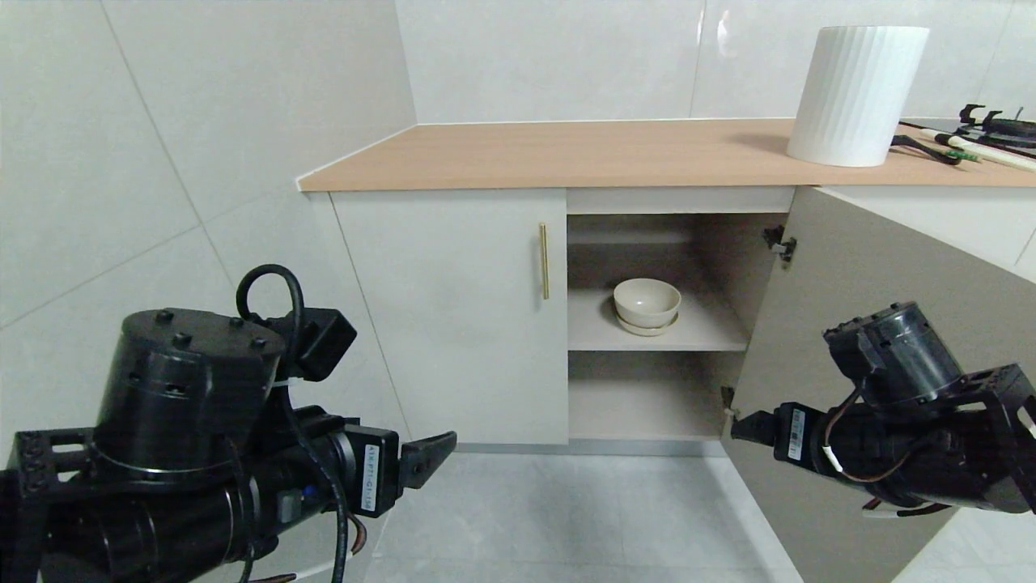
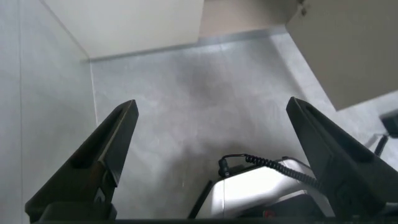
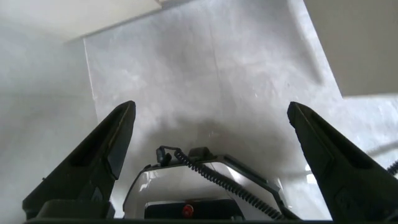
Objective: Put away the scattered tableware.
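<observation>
The left gripper [image 2: 211, 115] and right gripper [image 3: 211, 118] hang low, jaws apart and empty; bowl [image 1: 647, 301] rests on plate [image 1: 646, 329] on the shelf [image 1: 712, 332], cabinet door [image 1: 858, 324] open for access

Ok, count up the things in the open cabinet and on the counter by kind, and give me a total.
Bowl: 1, on the upper shelf
Plate under the bowl: 1
White ribbed container: 1, on the counter
Utensils at the counter's right end: cut off by the edge, cannot count
Total that can be counted: 3
</observation>
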{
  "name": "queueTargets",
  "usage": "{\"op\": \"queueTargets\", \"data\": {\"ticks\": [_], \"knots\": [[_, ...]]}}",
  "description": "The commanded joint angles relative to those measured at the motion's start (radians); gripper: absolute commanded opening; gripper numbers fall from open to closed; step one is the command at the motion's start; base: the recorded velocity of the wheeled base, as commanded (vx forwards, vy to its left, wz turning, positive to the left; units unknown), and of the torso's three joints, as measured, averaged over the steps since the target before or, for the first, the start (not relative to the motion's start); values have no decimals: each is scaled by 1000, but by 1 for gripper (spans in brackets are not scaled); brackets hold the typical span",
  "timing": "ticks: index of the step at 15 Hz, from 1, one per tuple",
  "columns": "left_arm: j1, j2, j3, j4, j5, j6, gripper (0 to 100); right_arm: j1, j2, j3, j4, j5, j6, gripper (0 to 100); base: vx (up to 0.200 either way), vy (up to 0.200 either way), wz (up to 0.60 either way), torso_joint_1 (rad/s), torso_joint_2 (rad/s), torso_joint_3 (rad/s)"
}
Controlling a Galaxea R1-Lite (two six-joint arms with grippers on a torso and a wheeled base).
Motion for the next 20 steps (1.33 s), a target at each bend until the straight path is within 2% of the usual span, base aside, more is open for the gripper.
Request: {"op": "queueTargets", "data": {"ticks": [1, 4, 9, 14, 16, 20], "knots": [[0, 3, 1, -1, 0, 0, 100, 0, 1, 3, 0, -1, -1, 100, -200, 0, 0, 2, 2, -2], [0, -11, 1, -1, 5, 1, 100, 0, -58, 8, 2, -47, -50, 100, -67, 0, 0, 1, 1, 2], [2, -17, 1, -1, 5, 1, 100, -2, -160, 32, 5, -49, -144, 100, 0, 0, 0, 0, 0, 0], [2, -14, 2, 1, 6, 4, 100, 0, -180, 35, 20, -51, -174, 100, 0, 0, 0, 0, 0, 0], [2, -11, 2, 1, 17, 7, 100, 0, -187, 29, 69, -49, -179, 100, 0, -200, 0, 5, 5, -2], [2, -11, 2, 1, 25, 6, 100, -2, -189, 29, 78, -47, -185, 100, 0, -200, 0, 2, 4, 0]]}}
